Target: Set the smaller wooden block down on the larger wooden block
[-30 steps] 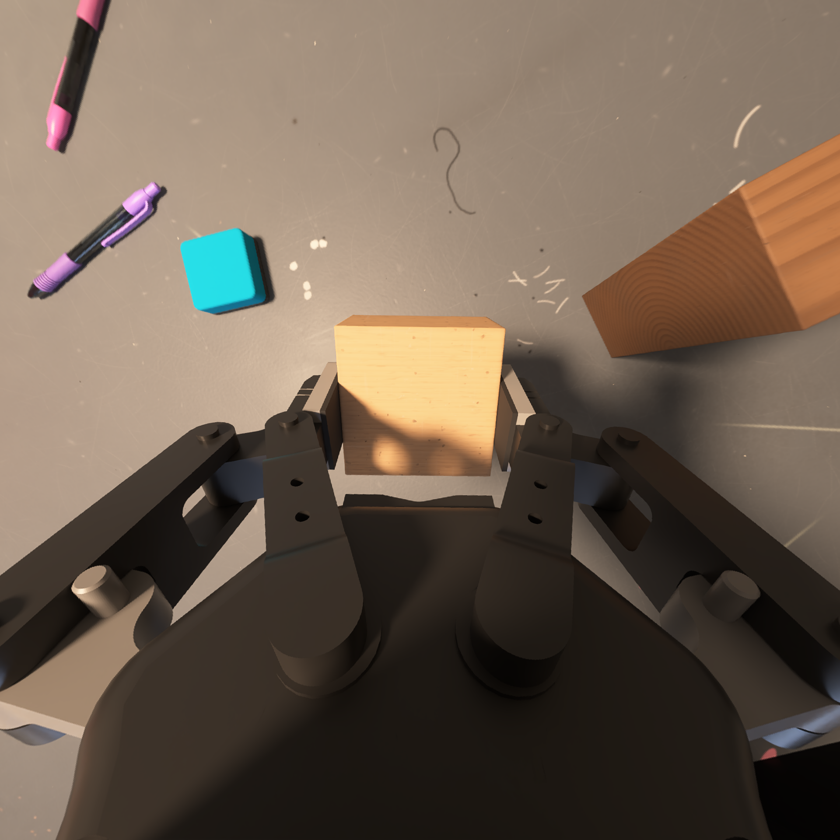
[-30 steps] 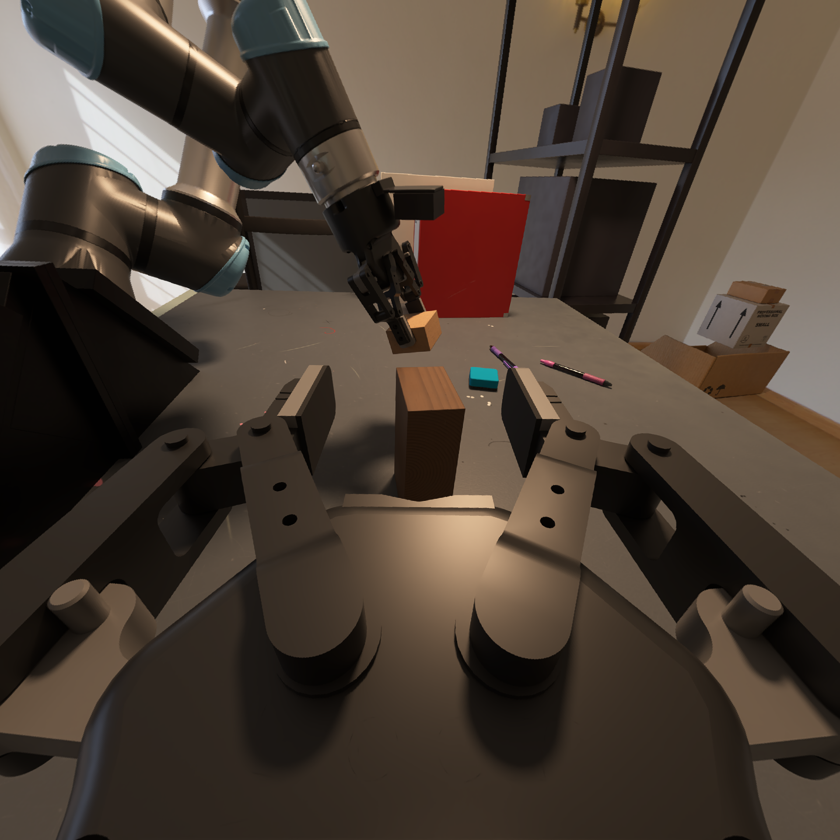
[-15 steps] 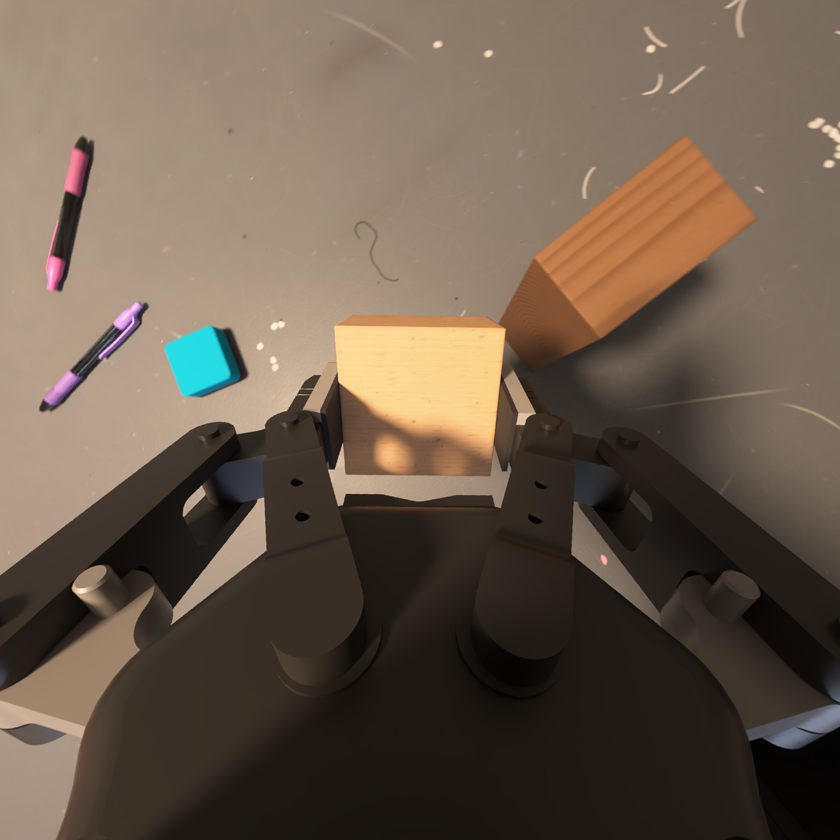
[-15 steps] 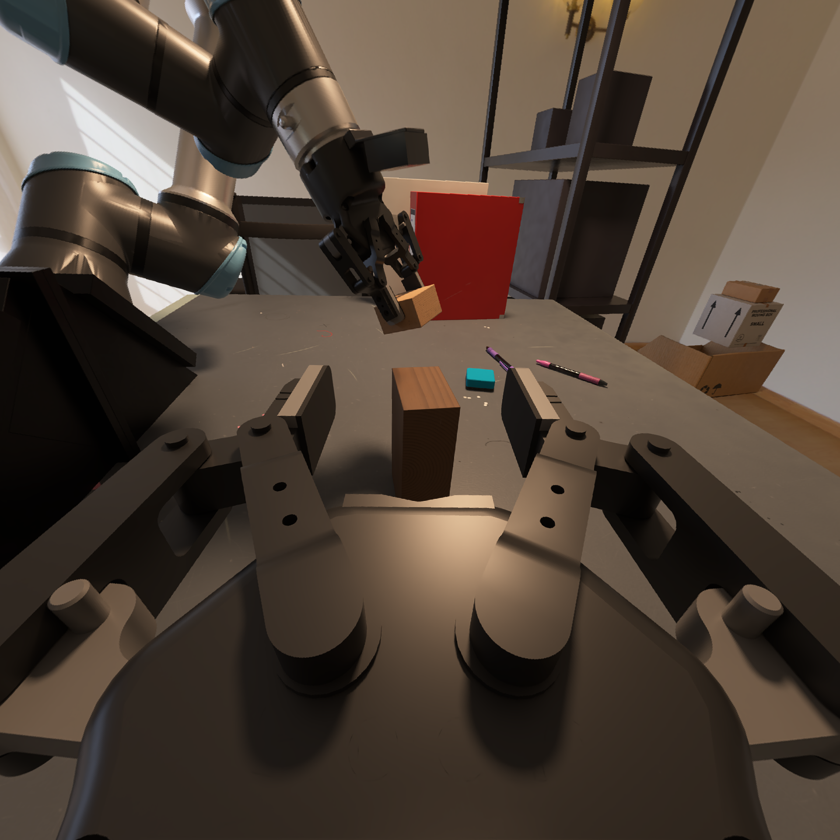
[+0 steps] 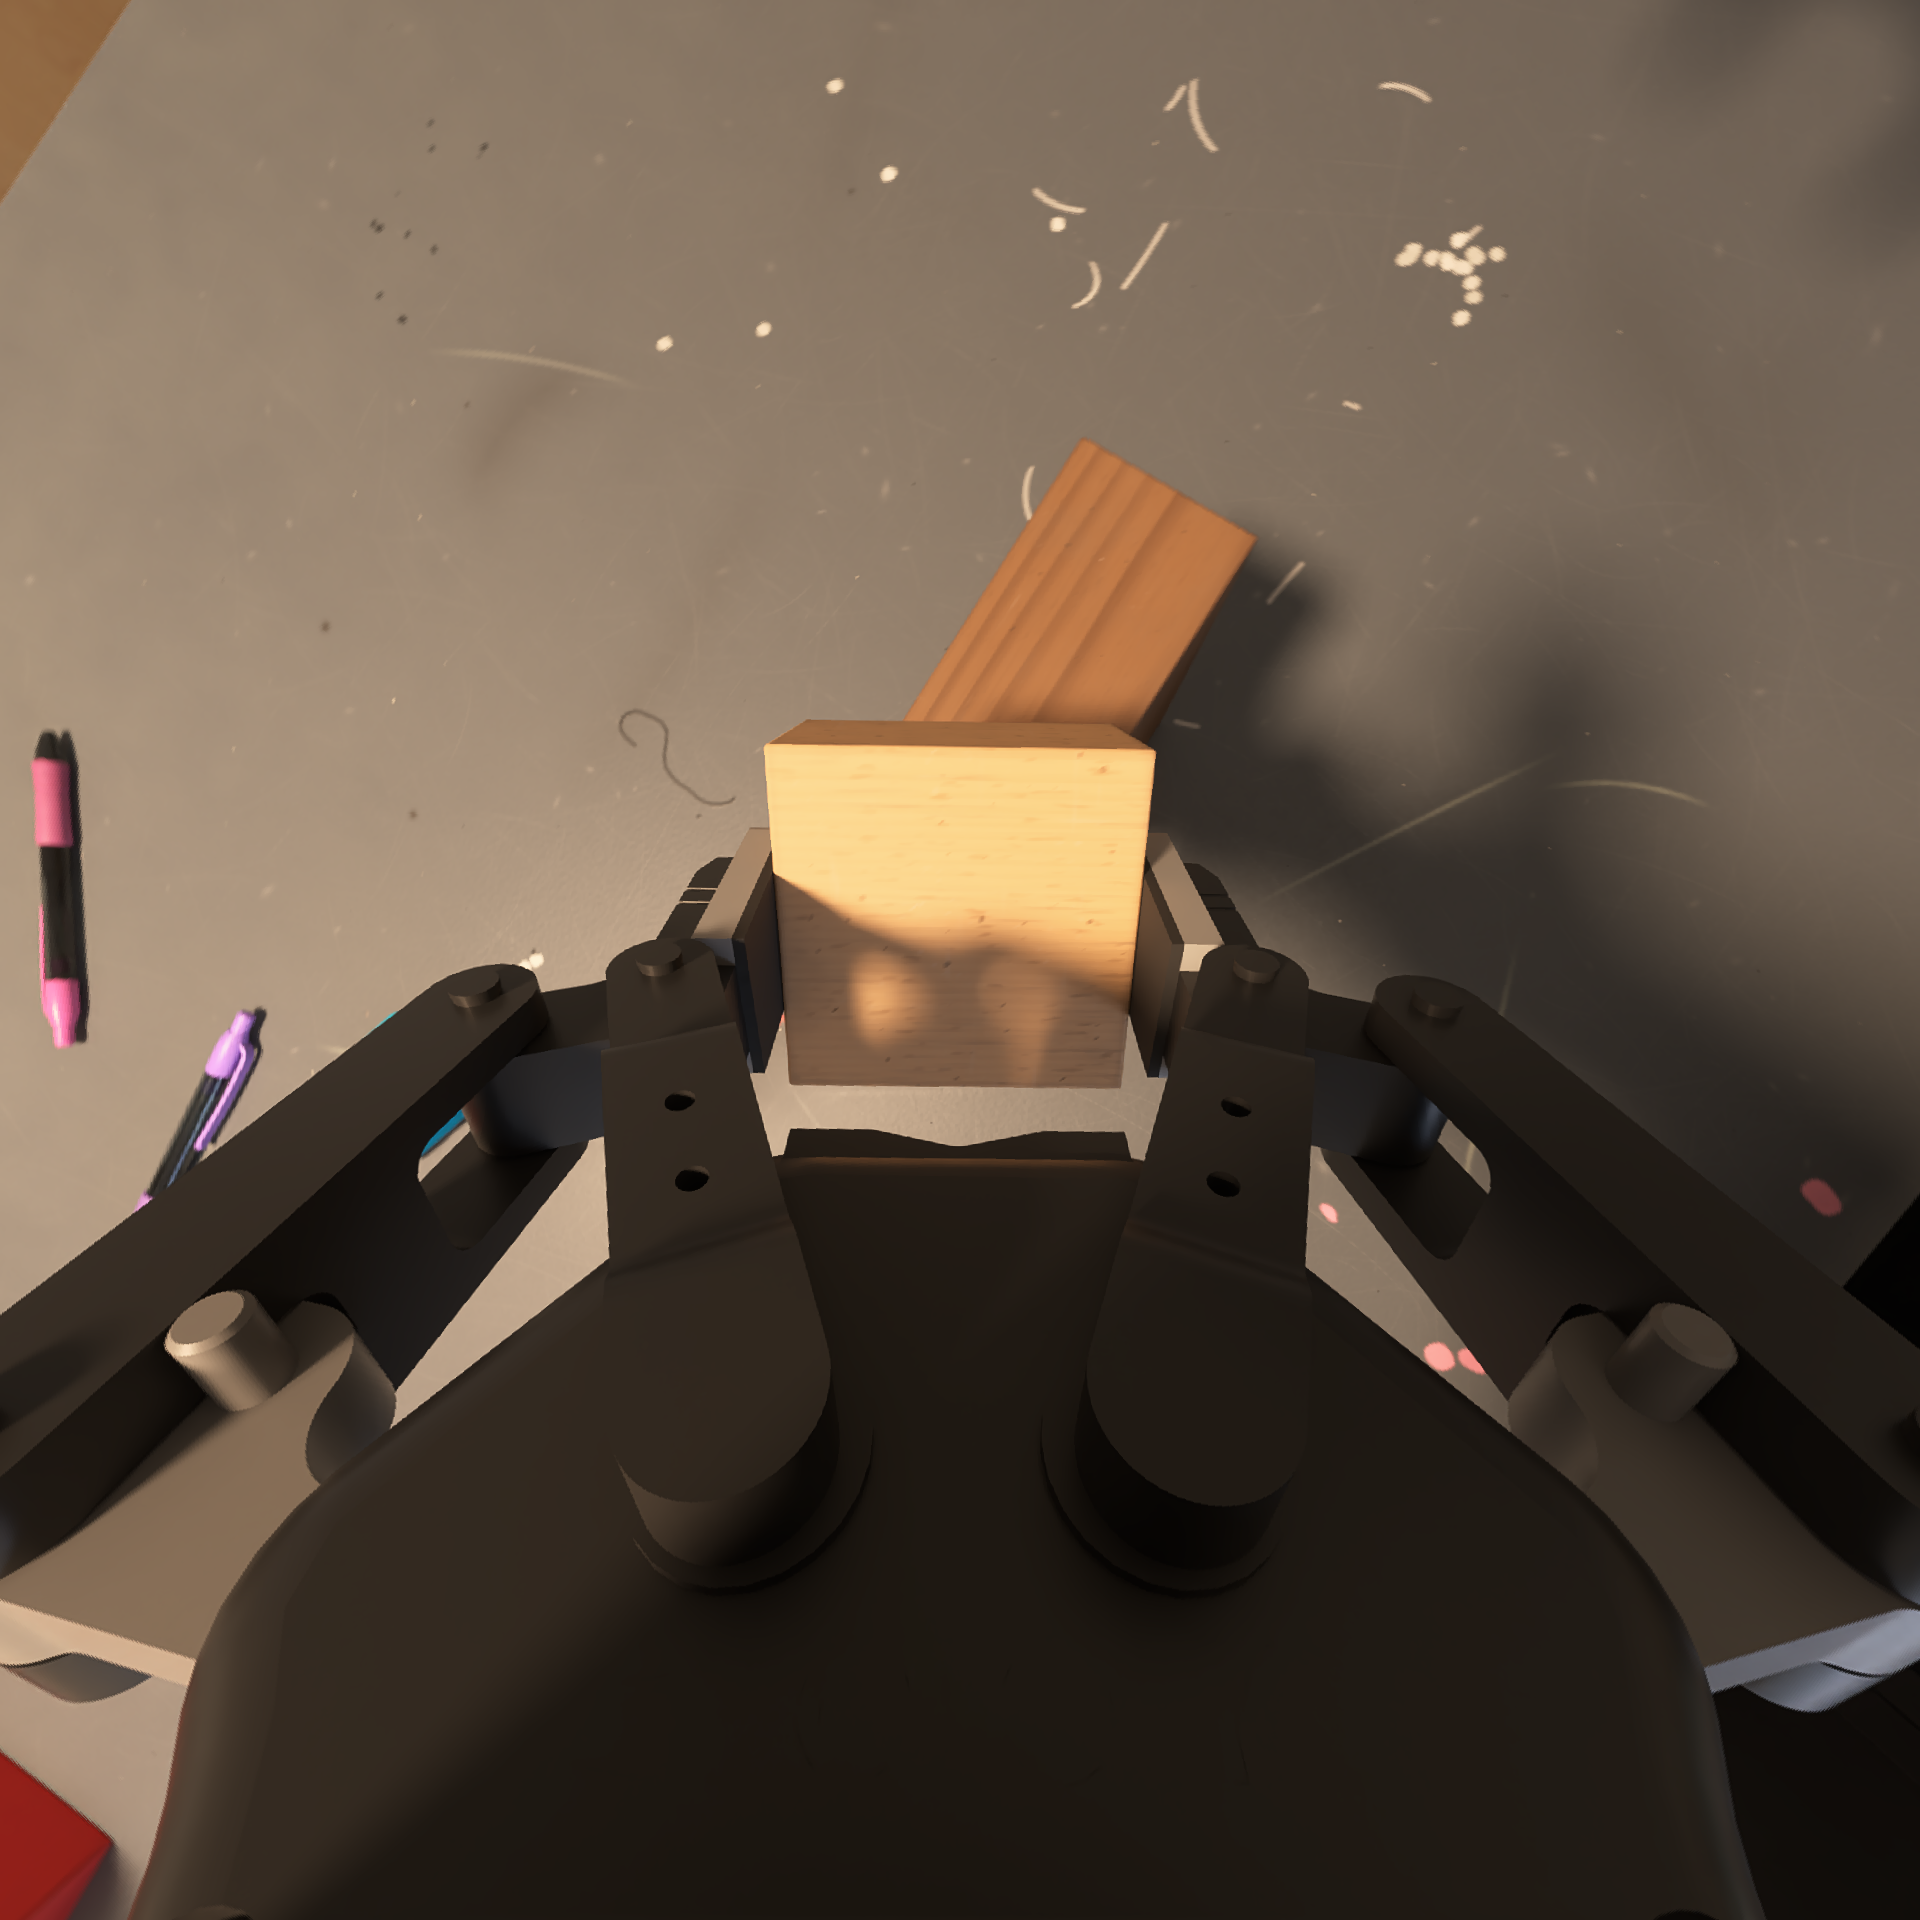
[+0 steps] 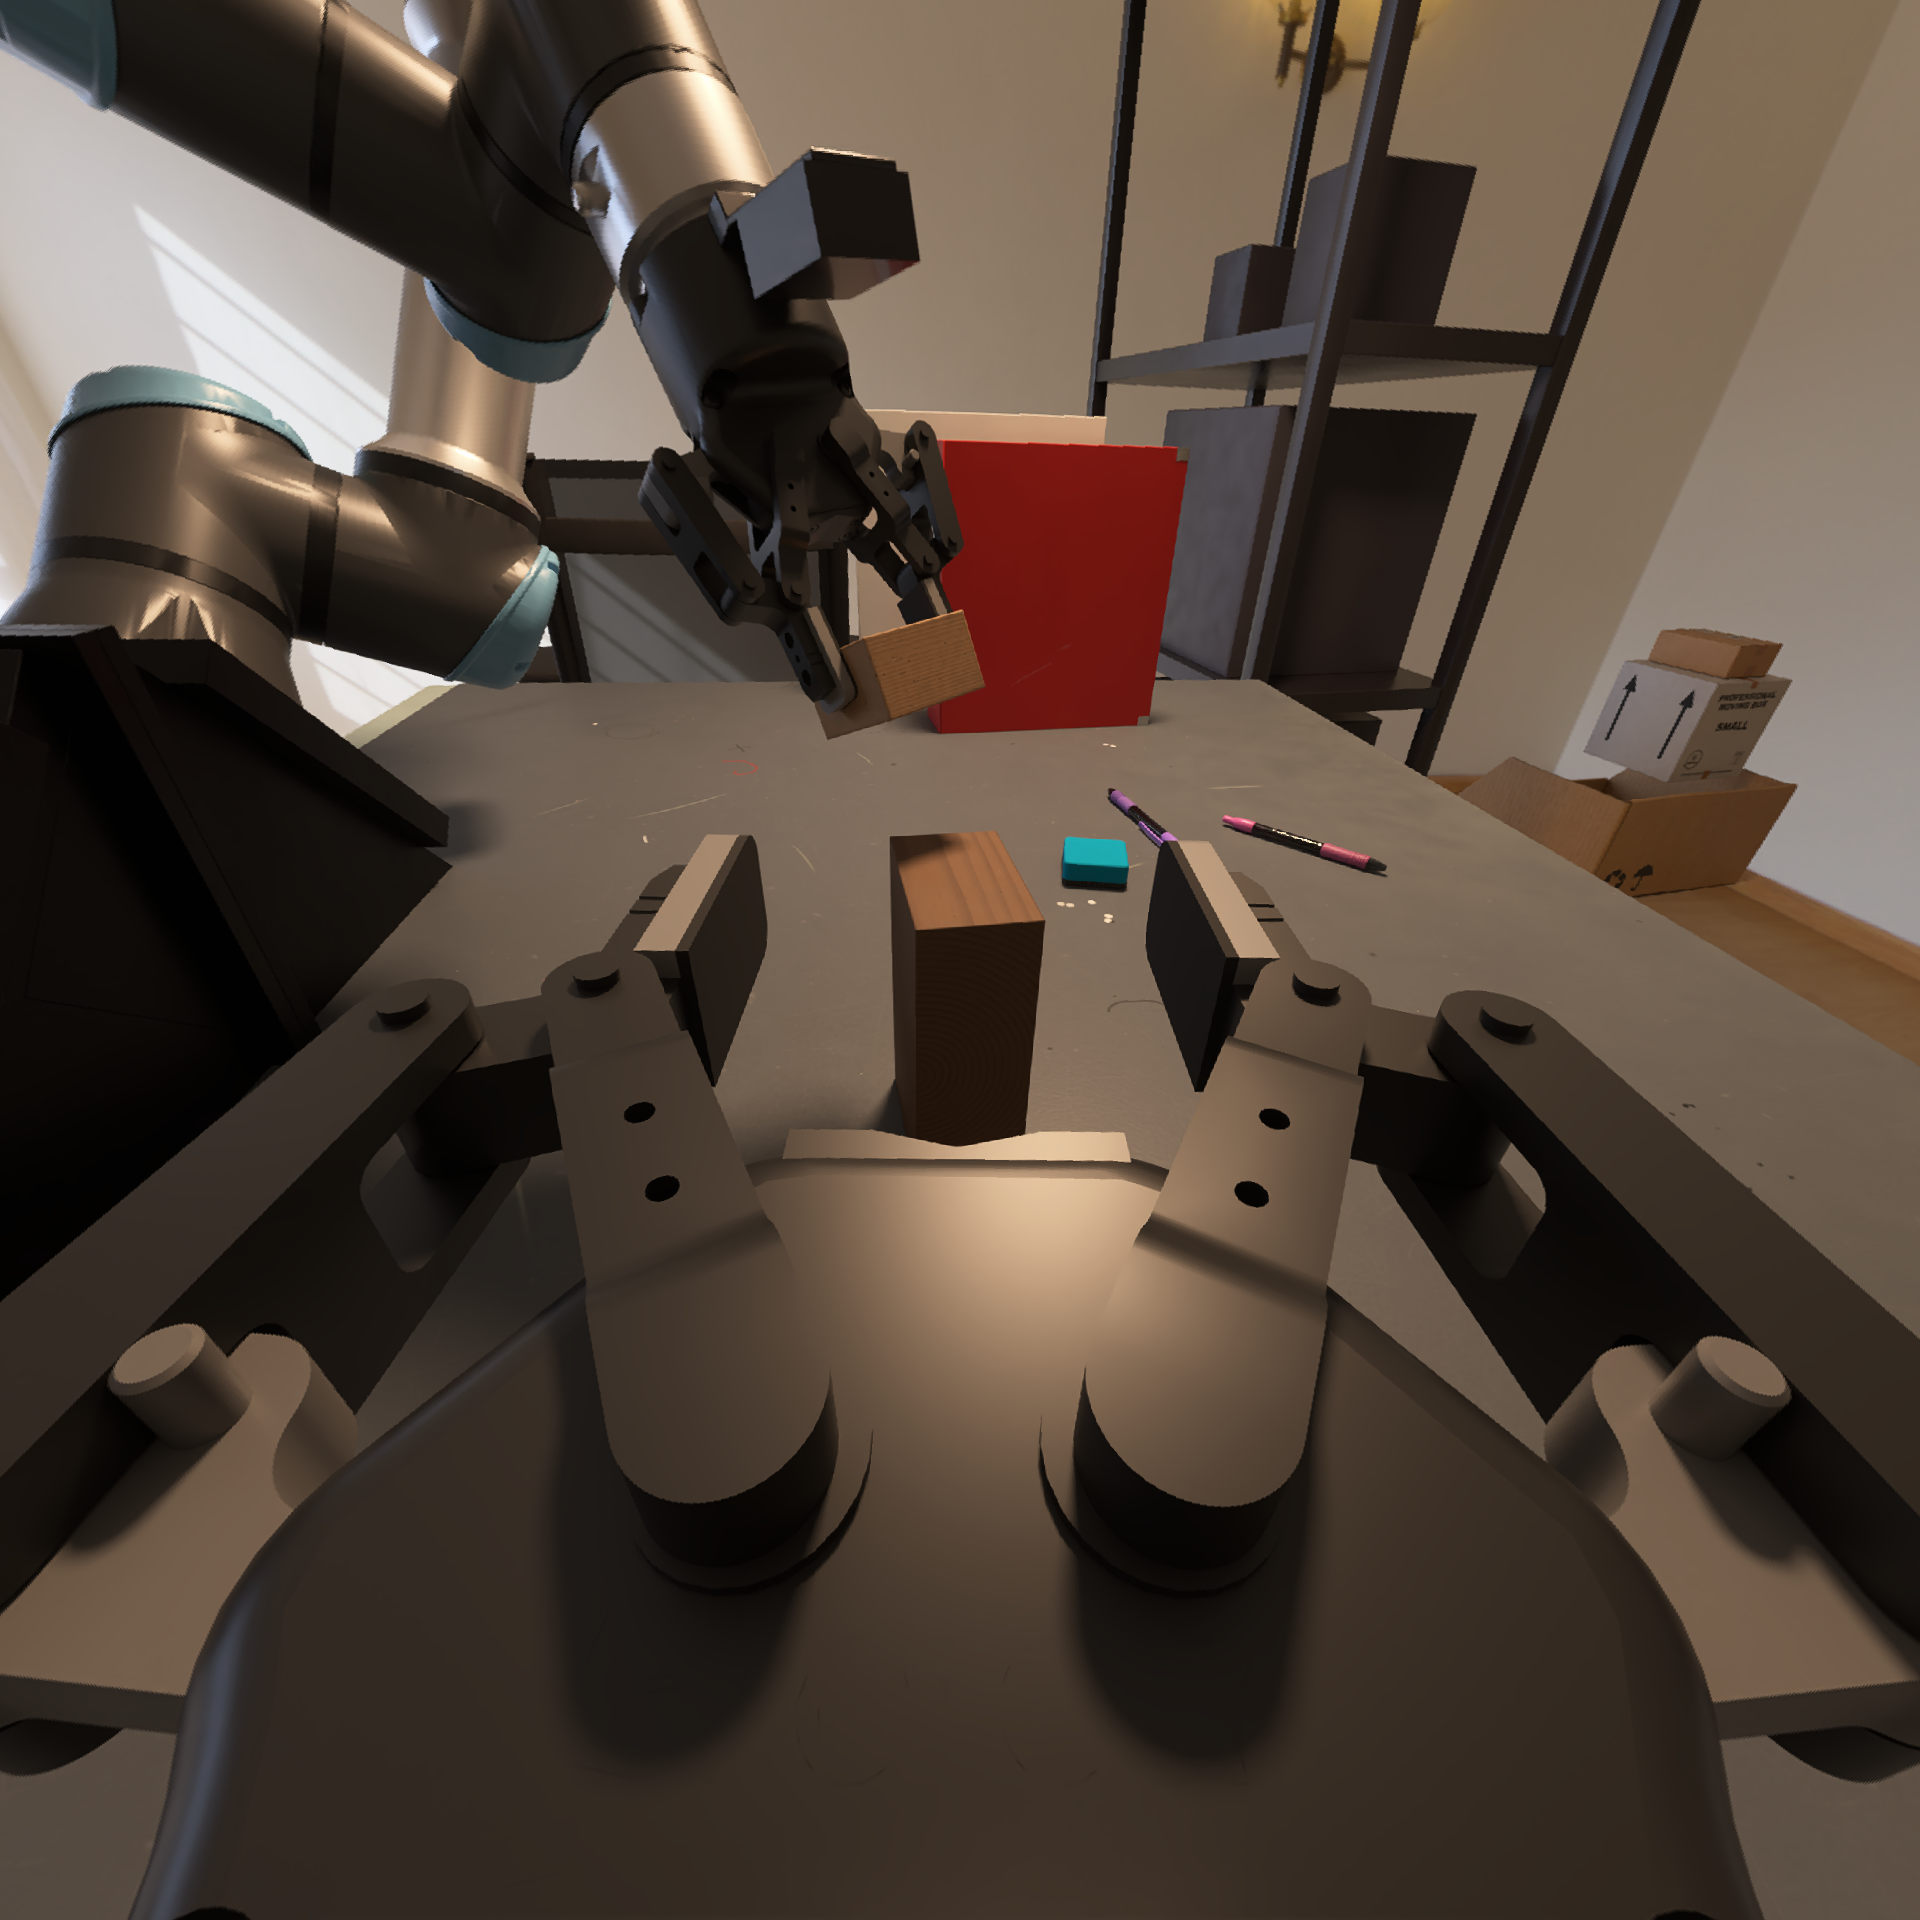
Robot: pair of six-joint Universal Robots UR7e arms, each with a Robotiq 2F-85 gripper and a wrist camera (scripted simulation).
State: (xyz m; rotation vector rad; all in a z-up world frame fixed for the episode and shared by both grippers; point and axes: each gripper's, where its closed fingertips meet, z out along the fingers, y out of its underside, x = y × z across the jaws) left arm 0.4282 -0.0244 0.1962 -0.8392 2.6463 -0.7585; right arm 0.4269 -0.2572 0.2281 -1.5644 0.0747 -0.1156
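My left gripper point(image 5: 956, 914) has the small block point(image 5: 958, 894) clamped, lifted high over the table point(image 5: 520, 468); the big block point(image 6: 966, 977) stands unstacked beyond my right gripper's point(image 6: 958, 956) spread fingers. Lowering and releasing remain.

Pale blond smaller block point(image 5: 958, 883), reddish-brown grained larger block point(image 6: 966, 977), teal eraser point(image 6: 1095, 862), grey scuffed table point(image 5: 520, 520).

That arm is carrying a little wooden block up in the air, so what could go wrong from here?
The larger wooden block stands tall on a narrow end, so a hard or off-centre landing might topple it. The smaller wooden block, held tilted by the left gripper, may land on an edge and slide off. The open right gripper is held back from the target but could get bumped.
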